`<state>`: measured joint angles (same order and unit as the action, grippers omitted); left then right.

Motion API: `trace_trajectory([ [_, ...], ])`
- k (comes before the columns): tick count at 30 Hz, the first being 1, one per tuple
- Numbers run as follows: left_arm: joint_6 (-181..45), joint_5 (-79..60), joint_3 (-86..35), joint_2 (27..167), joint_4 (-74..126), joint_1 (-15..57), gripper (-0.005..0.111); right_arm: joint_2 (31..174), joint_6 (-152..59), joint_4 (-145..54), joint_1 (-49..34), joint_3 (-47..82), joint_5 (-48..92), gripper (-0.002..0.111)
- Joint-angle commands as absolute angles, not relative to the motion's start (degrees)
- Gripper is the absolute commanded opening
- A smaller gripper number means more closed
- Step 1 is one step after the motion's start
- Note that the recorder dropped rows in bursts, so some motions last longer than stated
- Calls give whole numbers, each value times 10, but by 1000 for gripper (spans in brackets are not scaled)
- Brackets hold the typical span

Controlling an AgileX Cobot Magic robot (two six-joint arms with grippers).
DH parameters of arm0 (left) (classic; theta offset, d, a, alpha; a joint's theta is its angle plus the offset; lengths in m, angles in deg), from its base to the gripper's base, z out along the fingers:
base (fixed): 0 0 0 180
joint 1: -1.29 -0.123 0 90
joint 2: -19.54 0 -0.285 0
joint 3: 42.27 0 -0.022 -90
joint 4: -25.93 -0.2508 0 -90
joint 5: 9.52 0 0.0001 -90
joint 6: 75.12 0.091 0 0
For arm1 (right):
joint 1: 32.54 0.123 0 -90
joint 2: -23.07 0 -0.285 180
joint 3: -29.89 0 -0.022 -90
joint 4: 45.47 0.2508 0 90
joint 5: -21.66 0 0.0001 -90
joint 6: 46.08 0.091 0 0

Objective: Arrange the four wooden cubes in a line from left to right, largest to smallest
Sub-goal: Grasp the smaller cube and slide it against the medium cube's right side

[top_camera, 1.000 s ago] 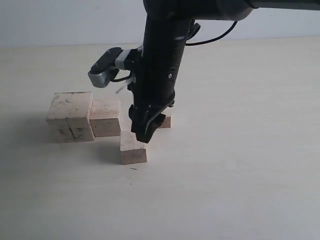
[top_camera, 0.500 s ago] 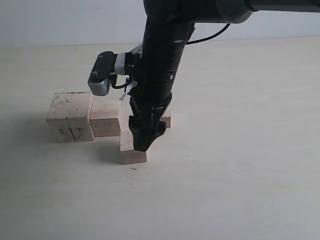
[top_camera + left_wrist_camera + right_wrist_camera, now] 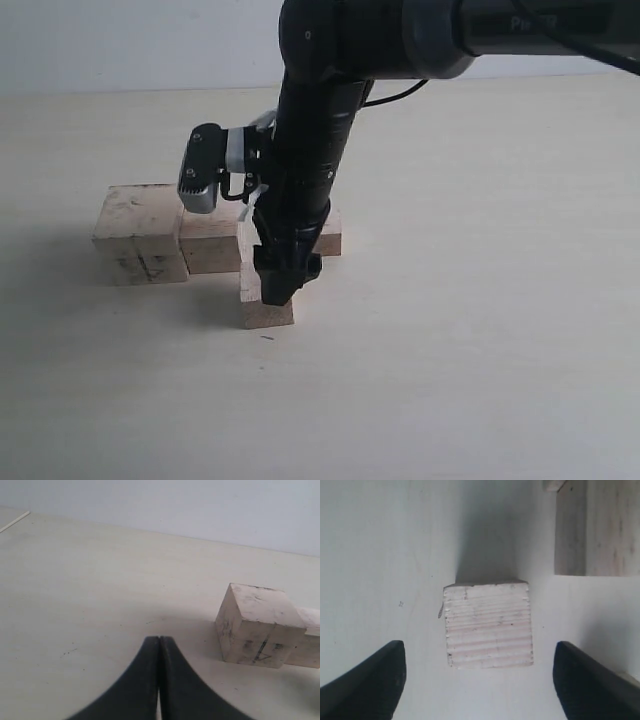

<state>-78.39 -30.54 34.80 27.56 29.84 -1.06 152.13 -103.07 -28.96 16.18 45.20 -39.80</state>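
My right hand hangs straight down over the third cube, fingers spread wide with one on each side of it and not touching the wood. In the right wrist view the third cube stands flat on the table, square between my two dark fingertips, with bare table on both sides of it.

The third cube stands forward of the others. Behind it and to the left, the biggest cube, scuffed with dark marks, and the second cube stand side by side, pressed together. The second cube comes near the third cube's back corner, with a narrow strip of table between them. My own arm blocks most of the smallest cube; only its right edge shows, and I cannot tell whether it touches the second cube.

My left hand is closed, fingers pressed together on nothing, high over bare table. The biggest cube stands ahead of it, apart.
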Motion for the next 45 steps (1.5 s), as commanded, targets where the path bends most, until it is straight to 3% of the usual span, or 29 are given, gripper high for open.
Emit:
trace_trajectory([
  [1,-784,-301,350,273,298,-7,0,1528,-1035,-296,161,451,-383,75],
  [25,-784,-301,350,273,298,-7,0,1569,-1064,-296,161,451,-354,75],
  [28,-784,-301,350,273,298,-7,0,1569,-1064,-296,161,451,-354,63],
  [35,-784,-301,350,273,298,-7,0,1569,-1058,-339,161,451,-359,0],
  [45,-784,-301,350,273,298,-7,0,1569,-1061,-380,154,451,-318,0],
])
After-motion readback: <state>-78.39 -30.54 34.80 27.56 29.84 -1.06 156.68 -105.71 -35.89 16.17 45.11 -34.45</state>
